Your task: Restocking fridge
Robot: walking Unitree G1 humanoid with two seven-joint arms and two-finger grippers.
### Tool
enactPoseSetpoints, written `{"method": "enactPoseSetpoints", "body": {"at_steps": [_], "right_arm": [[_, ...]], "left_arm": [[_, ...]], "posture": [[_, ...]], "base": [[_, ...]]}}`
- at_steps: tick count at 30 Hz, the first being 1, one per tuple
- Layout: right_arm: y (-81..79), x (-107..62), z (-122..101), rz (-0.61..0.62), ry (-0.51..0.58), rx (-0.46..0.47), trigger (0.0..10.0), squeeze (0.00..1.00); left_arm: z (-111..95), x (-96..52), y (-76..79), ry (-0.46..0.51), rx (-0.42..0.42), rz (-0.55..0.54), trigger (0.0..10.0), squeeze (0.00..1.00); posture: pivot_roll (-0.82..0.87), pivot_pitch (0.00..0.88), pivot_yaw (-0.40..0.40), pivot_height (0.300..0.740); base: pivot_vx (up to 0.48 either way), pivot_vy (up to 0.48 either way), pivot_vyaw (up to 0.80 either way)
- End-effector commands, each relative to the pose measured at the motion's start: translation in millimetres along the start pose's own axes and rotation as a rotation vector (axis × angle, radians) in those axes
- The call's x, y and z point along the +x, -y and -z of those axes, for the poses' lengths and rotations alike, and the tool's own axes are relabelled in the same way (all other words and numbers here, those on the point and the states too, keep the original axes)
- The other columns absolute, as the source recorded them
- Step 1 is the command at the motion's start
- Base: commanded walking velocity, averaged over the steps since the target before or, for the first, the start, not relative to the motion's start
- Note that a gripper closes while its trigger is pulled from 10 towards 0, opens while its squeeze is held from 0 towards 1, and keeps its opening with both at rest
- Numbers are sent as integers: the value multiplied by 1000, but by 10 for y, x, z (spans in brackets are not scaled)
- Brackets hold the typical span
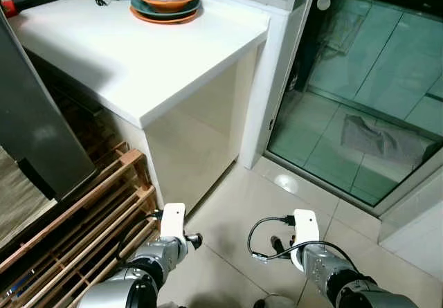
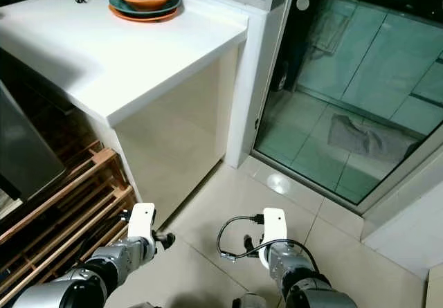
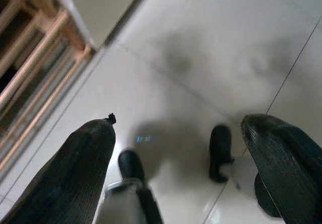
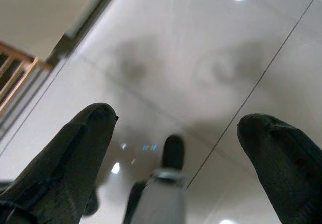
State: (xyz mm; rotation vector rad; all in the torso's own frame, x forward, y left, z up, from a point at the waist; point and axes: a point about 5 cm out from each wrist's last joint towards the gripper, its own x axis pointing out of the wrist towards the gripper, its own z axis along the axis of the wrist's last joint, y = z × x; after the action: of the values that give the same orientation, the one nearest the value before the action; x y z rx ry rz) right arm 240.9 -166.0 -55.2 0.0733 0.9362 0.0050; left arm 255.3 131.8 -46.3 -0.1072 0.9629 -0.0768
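Both arms hanging idle, left gripper (image 3: pixel 176 158) and right gripper (image 4: pixel 176 148) released, empty, pointed at floor (image 1: pixel 228 211) for walking; bowls (image 1: pixel 165 0) parked on desk (image 1: pixel 124 52) at 11 o'clock; fridge at left edge, stock unseen, restocking seemingly not begun.

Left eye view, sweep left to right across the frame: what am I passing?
Grey fridge door → wooden slatted rack → white counter carrying the stack of bowls and plates → white door frame post → glass sliding door, with a grey cloth on the tiled floor behind it.
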Motion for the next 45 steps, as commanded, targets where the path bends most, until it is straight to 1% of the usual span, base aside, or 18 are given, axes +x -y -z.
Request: {"method": "enactPoseSetpoints", "body": {"at_steps": [1,2,4,7,11,12,13,14,16,19,20,22,25,26,27,30,35,45], "right_arm": [[49,-10,-264,1,108,-52,10000,0],[49,-10,-264,1,108,-52,10000,0],[126,-37,-450,3,190,-74,10000,0],[313,-173,-696,-24,332,-21,10000,0],[371,-290,-694,-6,383,-20,10000,0],[347,-386,-703,5,417,-16,10000,0],[325,-421,-713,10,424,-24,10000,0],[325,-421,-713,10,424,-24,10000,0],[253,-547,-895,45,510,-62,10000,0],[194,-786,-1175,90,690,-118,10000,0],[194,-786,-1175,90,690,-118,10000,0],[213,-1052,-1316,130,850,-115,10000,0],[216,-1541,-1389,161,1111,-107,10000,0],[216,-1541,-1389,161,1111,-107,10000,0],[211,-1515,-1341,156,1085,-76,10000,0],[187,-1453,-1346,134,1048,-52,10000,0],[70,-1427,-1372,66,1034,-76,10000,0],[68,-1345,-1417,31,1002,-49,10000,0]], "left_arm": [[-313,-22,12,125,36,38,10000,0],[-313,-22,12,125,36,38,10000,0],[-548,-60,21,219,43,85,10000,0],[-899,-193,-14,378,50,172,10000,0],[-941,-297,-17,425,55,207,10000,0],[-1088,-532,55,555,19,317,10000,0],[-1162,-665,88,620,25,360,10000,0],[-1162,-665,88,620,25,360,10000,0],[-1356,-920,146,746,131,368,10000,0],[-1609,-1167,189,886,178,344,10000,0],[-1609,-1167,189,886,178,344,10000,0],[-1726,-1396,226,1019,224,307,10000,0],[-1472,-1627,305,1068,171,334,10000,0],[-1472,-1627,305,1068,171,334,10000,0],[-1383,-1522,309,991,130,337,10000,0],[-1415,-1480,288,973,122,329,10000,0],[-1408,-1493,325,970,160,342,10000,0],[-1419,-1482,322,956,157,350,10000,0]], "posture": [[-84,0,-9,711],[-84,0,-9,711],[-81,0,-13,711],[-84,0,-14,711],[-80,0,-15,711],[-83,0,-12,711],[-83,0,-12,711],[-83,0,-12,711],[-79,0,-15,711],[-74,0,-19,711],[-74,0,-19,711],[-67,0,-21,711],[-77,0,-13,711],[-77,0,-13,711],[-78,0,-15,711],[-83,0,-14,711],[-86,0,-7,711],[-84,0,4,711]], "base": [[0,0,0],[0,0,0],[0,0,0],[0,0,0],[0,0,0],[0,0,0],[0,0,0],[0,0,0],[0,0,0],[0,0,0],[0,0,0],[0,0,0],[0,0,0],[0,0,0],[0,0,0],[0,0,0],[0,0,0],[0,0,51]]}}
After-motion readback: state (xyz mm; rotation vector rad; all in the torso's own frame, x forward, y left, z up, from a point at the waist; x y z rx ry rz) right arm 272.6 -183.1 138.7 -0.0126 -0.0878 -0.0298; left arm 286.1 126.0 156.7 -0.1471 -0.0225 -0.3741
